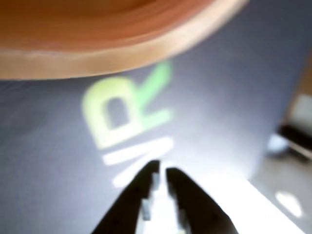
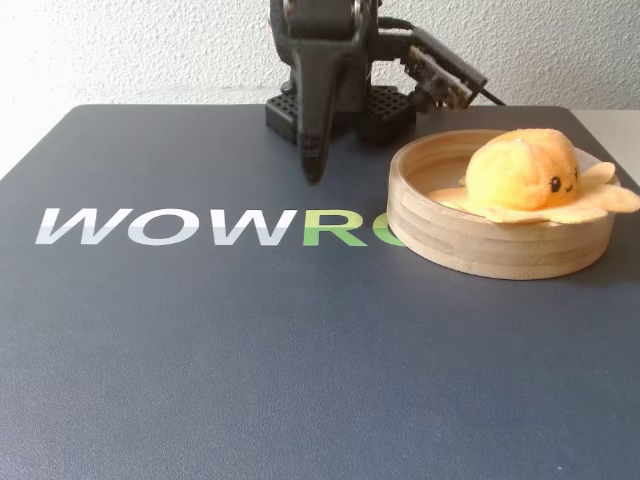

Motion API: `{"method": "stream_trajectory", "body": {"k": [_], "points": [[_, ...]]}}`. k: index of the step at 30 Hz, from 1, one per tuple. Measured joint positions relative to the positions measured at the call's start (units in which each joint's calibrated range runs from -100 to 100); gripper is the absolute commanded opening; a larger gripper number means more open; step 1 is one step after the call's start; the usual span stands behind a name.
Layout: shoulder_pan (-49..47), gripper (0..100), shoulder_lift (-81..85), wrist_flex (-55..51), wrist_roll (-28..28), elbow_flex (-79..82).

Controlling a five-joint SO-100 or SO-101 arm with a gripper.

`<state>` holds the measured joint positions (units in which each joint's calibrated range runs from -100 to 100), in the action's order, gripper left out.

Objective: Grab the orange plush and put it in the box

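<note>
The orange plush (image 2: pixel 525 172) is a yellow-orange octopus with a domed head, black eyes and a smile. It sits inside the box (image 2: pixel 470 235), a shallow round layered-wood tray at the right of the fixed view; its tentacles drape over the rim. My gripper (image 2: pixel 312 170) hangs tip-down over the mat to the left of the box, empty, its jaws shut. In the wrist view the black fingertips (image 1: pixel 160 170) are nearly together with nothing between them, and the box's rim (image 1: pixel 117 58) curves across the top. The plush is out of sight there.
A dark mat (image 2: pixel 200 340) with white and green lettering (image 2: pixel 170 226) covers the table. The arm's black base (image 2: pixel 340 110) and a cable stand at the back against a white wall. A pale table edge and a dark object (image 1: pixel 295 136) lie at the wrist view's right.
</note>
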<state>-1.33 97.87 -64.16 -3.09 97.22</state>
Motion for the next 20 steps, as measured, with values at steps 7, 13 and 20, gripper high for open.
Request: {"method": "stream_trajectory", "body": {"k": [7, 13, 20], "points": [[0.2, 1, 0.3, 0.3, 1.0, 1.5], [0.1, 1, 0.5, 0.3, 2.8, 1.6], [0.1, 1, 0.5, 0.3, 2.8, 1.8]]}}
